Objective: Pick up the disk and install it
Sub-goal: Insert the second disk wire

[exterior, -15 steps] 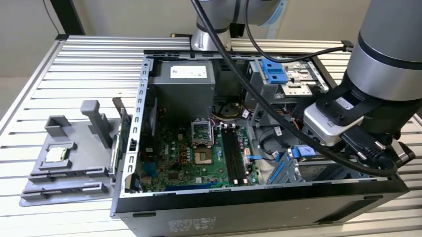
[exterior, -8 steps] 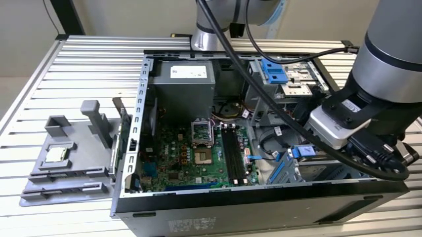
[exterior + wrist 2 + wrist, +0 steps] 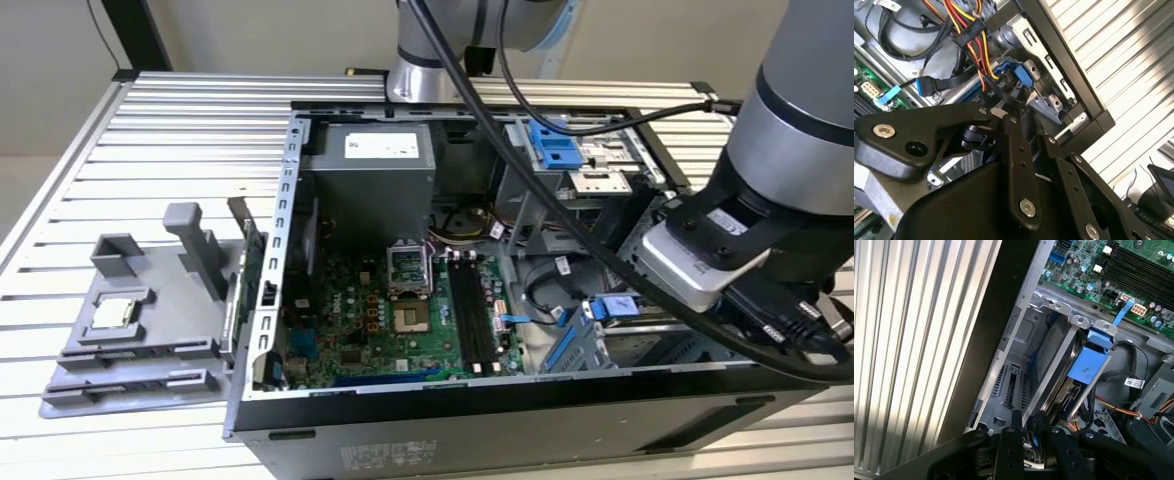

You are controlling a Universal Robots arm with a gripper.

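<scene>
The disk [image 3: 1054, 360], a grey drive in a blue carrier, stands on edge inside the metal drive cage at the case's corner nearest the exterior view's right. Its blue carrier [image 3: 614, 308] peeks out below my wrist in the exterior view and shows as a blue frame [image 3: 1021, 75] in the second wrist view. My gripper [image 3: 1026, 427] reaches down into that cage, its black fingers spread apart at the disk's near end. In the second wrist view the gripper [image 3: 1003, 114] tips are spread apart beside a black cable plug at the carrier.
The open computer case [image 3: 274, 300] lies on a slatted metal table [image 3: 147, 150], with its motherboard [image 3: 400, 310] and power supply [image 3: 374, 165] exposed. A blue bracket [image 3: 550, 148] sits in the far bay. Coloured cables [image 3: 974, 35] crowd the cage. A grey fixture [image 3: 160, 330] holds a small silver chip [image 3: 114, 312].
</scene>
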